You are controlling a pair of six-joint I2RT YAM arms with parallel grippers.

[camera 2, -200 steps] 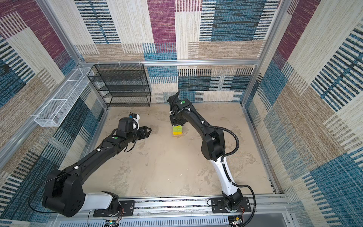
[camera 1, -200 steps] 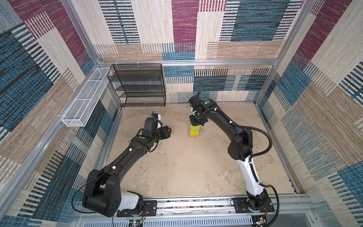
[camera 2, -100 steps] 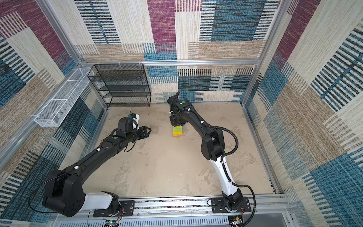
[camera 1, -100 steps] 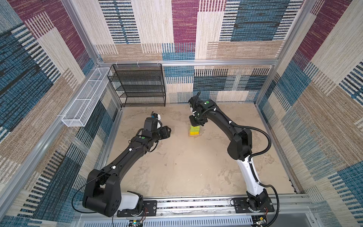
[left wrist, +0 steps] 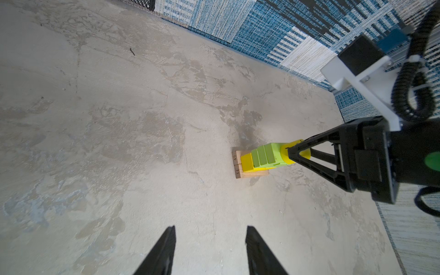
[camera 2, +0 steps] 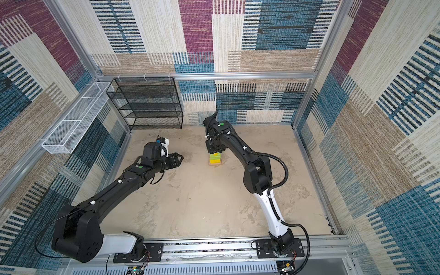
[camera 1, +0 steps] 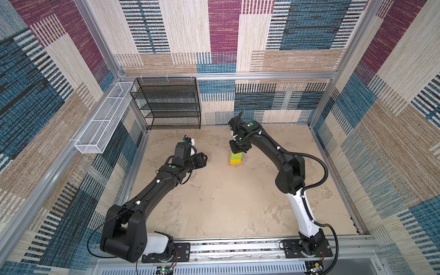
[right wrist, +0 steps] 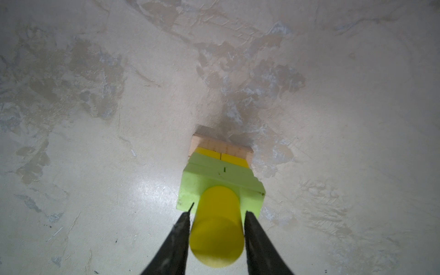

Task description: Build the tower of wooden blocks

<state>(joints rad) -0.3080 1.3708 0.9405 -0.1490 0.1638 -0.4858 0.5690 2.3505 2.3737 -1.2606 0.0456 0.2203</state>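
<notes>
The wood block tower (camera 1: 236, 159) (camera 2: 215, 159) stands upright on the floor at mid-back. From the floor up it is two tan bars (right wrist: 221, 144), two yellow cubes (right wrist: 207, 151), stacked lime-green flat pieces (right wrist: 221, 176) and a yellow cylinder (right wrist: 217, 226) on top. My right gripper (right wrist: 217, 209) (camera 1: 238, 152) hangs straight above the tower. Its fingers flank the cylinder with a thin gap on each side, so it is open. My left gripper (left wrist: 210, 228) (camera 1: 202, 159) hovers to the left of the tower, open and empty, pointing at it.
A black wire shelf (camera 1: 171, 104) stands against the back wall at the left. A white wire basket (camera 1: 104, 119) hangs on the left wall. Patterned walls close in the floor on three sides, and the arms' mounting rail (camera 1: 238, 247) runs along the front.
The right gripper's fingers have parted slightly from the yellow cylinder. Neither arm has visibly moved and the tower stands as before.
</notes>
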